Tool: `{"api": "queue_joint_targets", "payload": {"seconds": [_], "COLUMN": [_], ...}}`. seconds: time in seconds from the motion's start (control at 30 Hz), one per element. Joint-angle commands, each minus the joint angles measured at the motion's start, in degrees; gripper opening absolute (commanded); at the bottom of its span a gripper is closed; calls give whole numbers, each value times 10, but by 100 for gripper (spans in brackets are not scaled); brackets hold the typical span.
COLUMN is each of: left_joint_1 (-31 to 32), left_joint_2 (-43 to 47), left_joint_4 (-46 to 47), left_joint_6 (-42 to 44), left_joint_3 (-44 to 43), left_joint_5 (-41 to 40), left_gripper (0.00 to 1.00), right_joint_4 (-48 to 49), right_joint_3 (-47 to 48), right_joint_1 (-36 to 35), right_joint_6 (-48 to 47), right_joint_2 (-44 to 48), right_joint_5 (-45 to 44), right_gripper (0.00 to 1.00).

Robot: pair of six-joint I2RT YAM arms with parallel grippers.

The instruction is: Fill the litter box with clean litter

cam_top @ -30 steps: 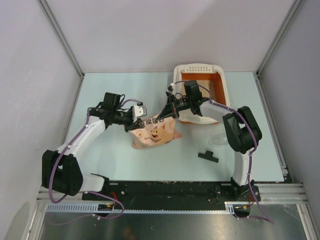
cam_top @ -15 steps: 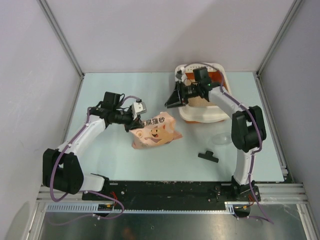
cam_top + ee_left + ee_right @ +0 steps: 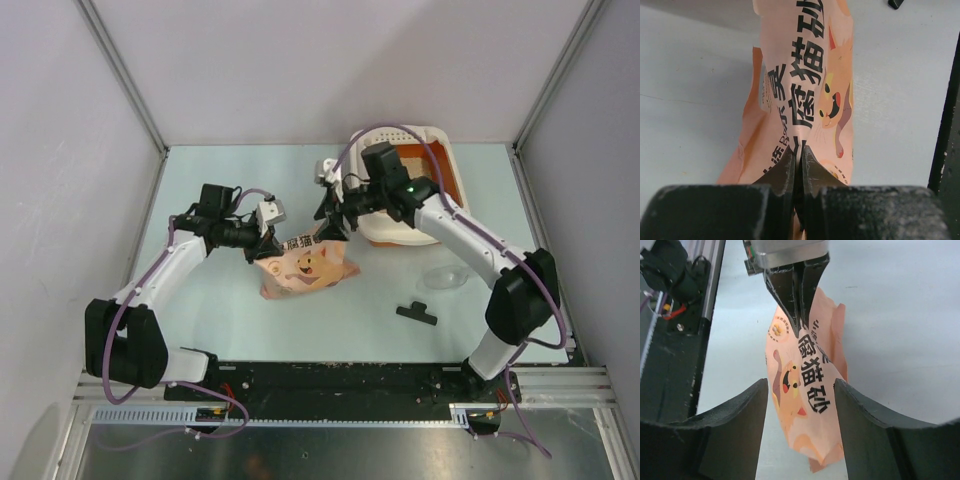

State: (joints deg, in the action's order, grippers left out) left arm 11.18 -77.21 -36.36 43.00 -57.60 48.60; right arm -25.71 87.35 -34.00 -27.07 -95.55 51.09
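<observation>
The pink-peach bag of clean litter lies on the table, left of the litter box, a white-rimmed tray with orange inner walls. My left gripper is shut on the bag's left edge; in the left wrist view its fingertips pinch the thin edge of the bag. My right gripper hovers at the bag's upper right end. In the right wrist view it stands open, with the end of the bag between its fingers and the left gripper beyond. No loose litter shows.
A small black clip lies on the table to the right of the bag, with a clear plastic piece just above it. My right arm crosses over the near part of the litter box. Frame posts stand at the table's corners.
The left gripper has closed on the bag's edge. The right gripper let go of the bag, swung up toward the litter box, then came back down open round the bag's end.
</observation>
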Motion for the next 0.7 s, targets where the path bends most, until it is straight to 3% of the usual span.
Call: {"api": "queue_joint_targets", "payload": {"seconds": [0.0, 0.47, 0.67], "left_joint_1": [-8, -8, -17], "left_joint_2": [22, 21, 30], "left_joint_4": [11, 16, 18], "left_joint_6": [-18, -27, -24], "left_joint_3": [-1, -2, -1], "left_joint_5": [40, 41, 34], "left_gripper": [3, 3, 4], "right_joint_4": [28, 74, 10], "right_joint_3": [-10, -9, -5], "right_joint_1": [-20, -63, -64], "right_joint_6": [-111, -141, -188], "right_joint_2": [-32, -102, -106], "right_joint_5": [-22, -65, -73], "right_gripper": [61, 60, 50]}}
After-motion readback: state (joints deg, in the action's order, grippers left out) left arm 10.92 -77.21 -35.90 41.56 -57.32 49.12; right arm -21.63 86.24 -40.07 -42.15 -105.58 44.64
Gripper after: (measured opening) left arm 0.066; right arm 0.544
